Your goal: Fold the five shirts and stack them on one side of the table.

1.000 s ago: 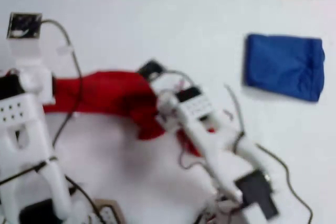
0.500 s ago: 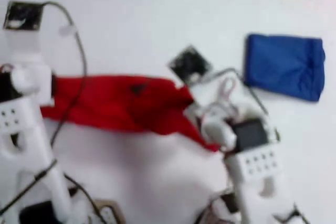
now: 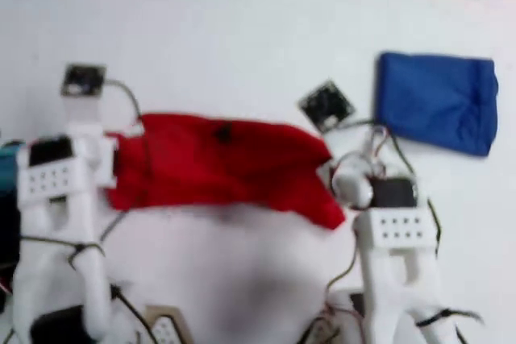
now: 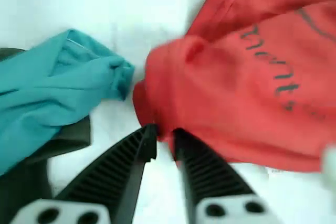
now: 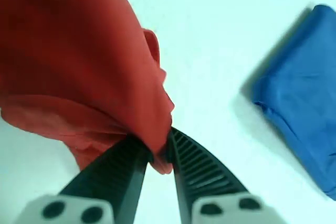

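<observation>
Both clamped on red shirt (image 3: 218,163): left gripper (image 4: 161,136) on one end, right gripper (image 5: 157,153) on the other, cloth lying on table (image 3: 242,30) between. Soft, light, floppy; probably slips from a thin pinch, so take hems or corners and keep tension. Folded blue shirt (image 5: 299,114) beyond right gripper, teal shirt (image 4: 47,93) beside left. Open room ahead of both.

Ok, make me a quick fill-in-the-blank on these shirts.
The held shirt, pinched by the left gripper and right gripper, is ___.
The folded shirt lying apart on the table is ___.
The crumpled shirt beside the left gripper is ___.
Missing: red, blue, teal.
</observation>
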